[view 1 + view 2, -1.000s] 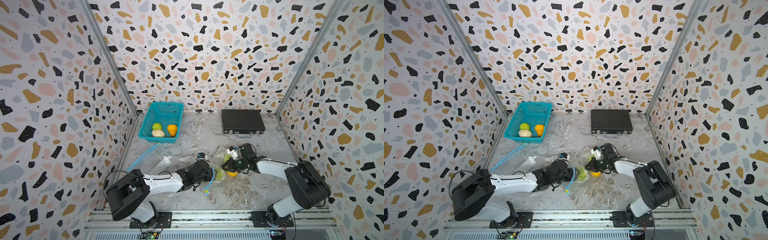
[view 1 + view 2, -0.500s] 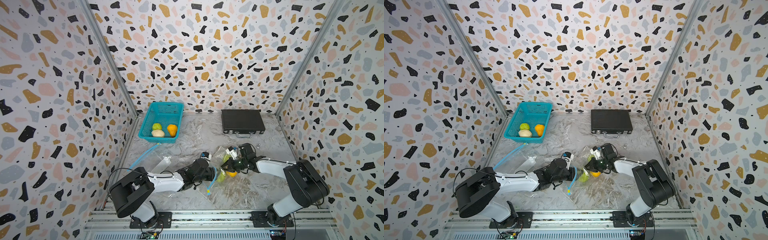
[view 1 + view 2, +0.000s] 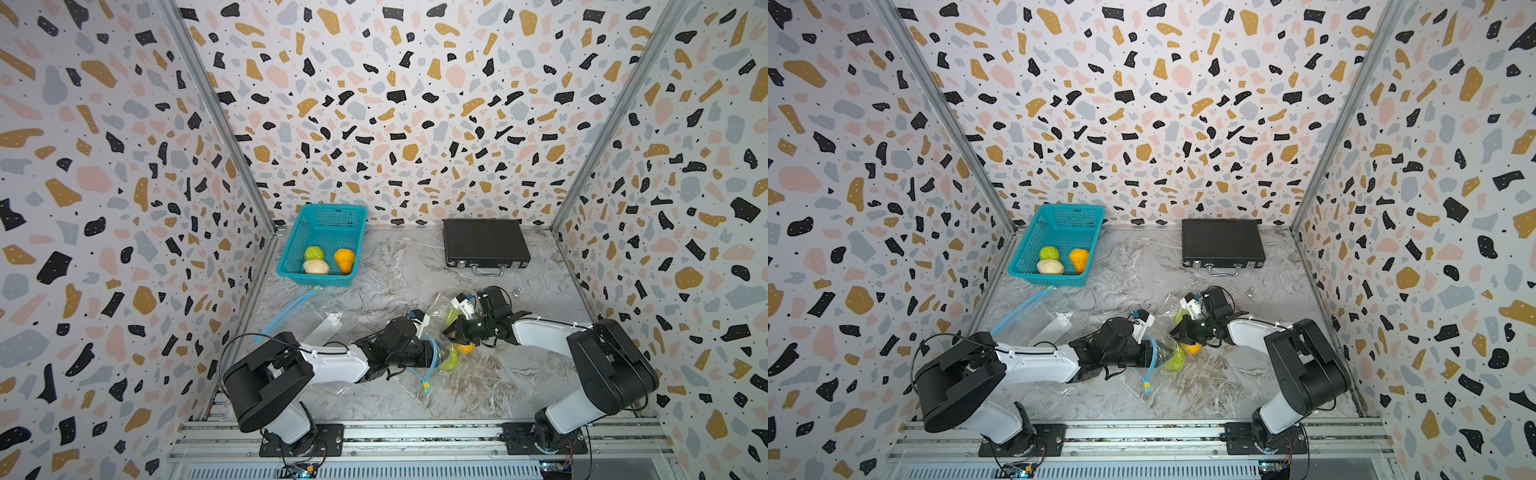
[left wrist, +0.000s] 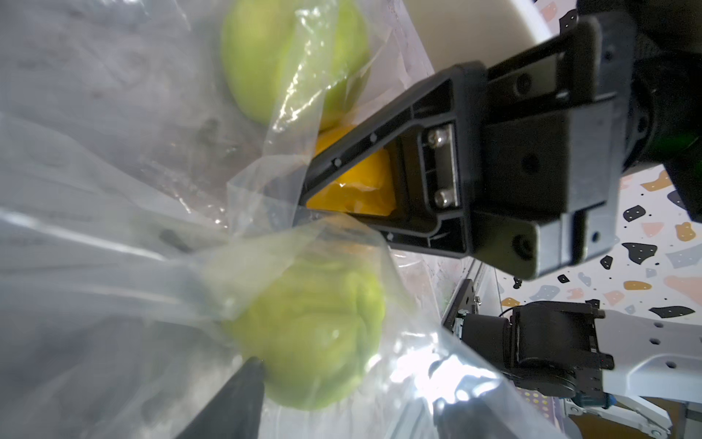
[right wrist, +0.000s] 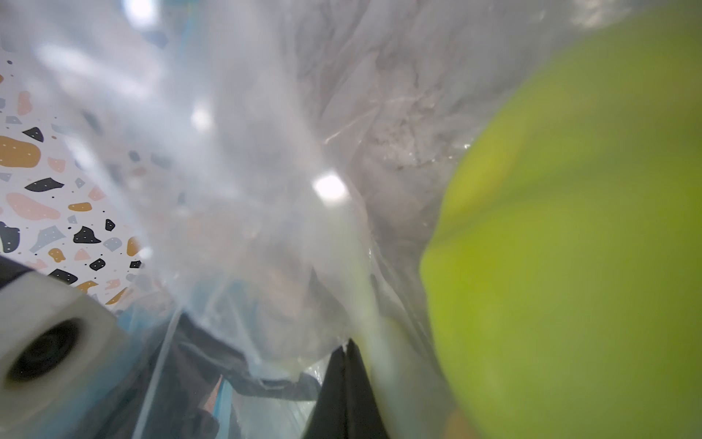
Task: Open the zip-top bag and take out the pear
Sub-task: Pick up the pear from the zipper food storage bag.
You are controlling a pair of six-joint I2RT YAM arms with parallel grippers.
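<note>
We've got the right gripper (image 3: 449,332) pinching the crumpled clear zip-top bag (image 4: 133,266), lumpy green pear (image 4: 304,334) inside, left gripper (image 3: 434,353) plastic-shrouded, its grip unreadable.

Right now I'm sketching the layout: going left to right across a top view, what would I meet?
Teal basket → zip-top bag's blue zipper → black case. Overlapping things omitted.
</note>
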